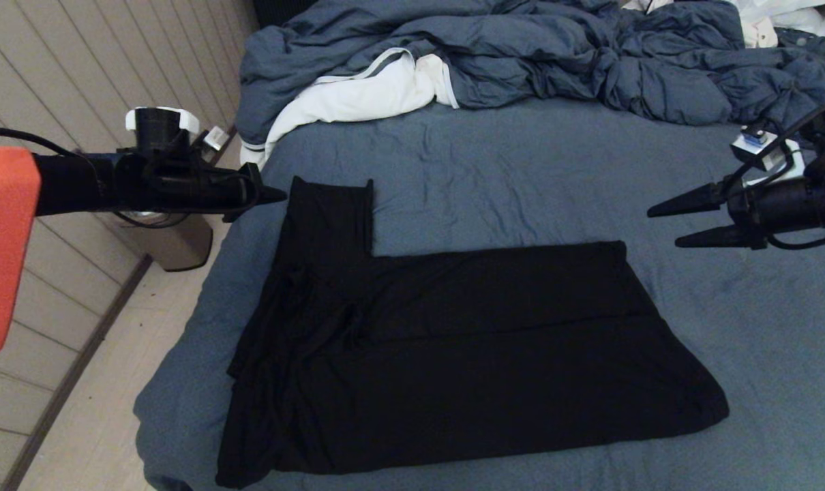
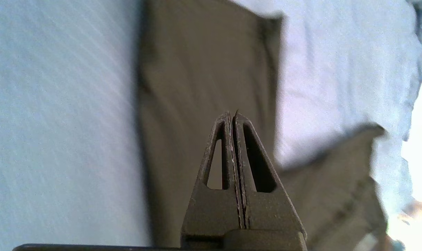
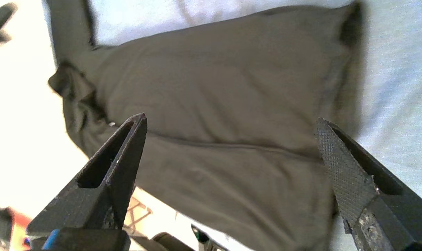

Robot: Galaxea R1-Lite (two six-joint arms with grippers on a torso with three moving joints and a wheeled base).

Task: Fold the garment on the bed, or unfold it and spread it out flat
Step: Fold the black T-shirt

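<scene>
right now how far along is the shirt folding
Partly done: the garment lies on the bed with its body doubled lengthwise, and one sleeve sticks out toward the duvet. In hand: nothing; the left gripper is shut and empty near that sleeve, and the right gripper is open, off the hem end. Left: probably tuck the sleeve in and fold the shirt across.

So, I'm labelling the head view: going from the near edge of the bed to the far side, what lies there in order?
Garment → bare stretch of the bed sheet → white cloth → blue-grey duvet.
</scene>
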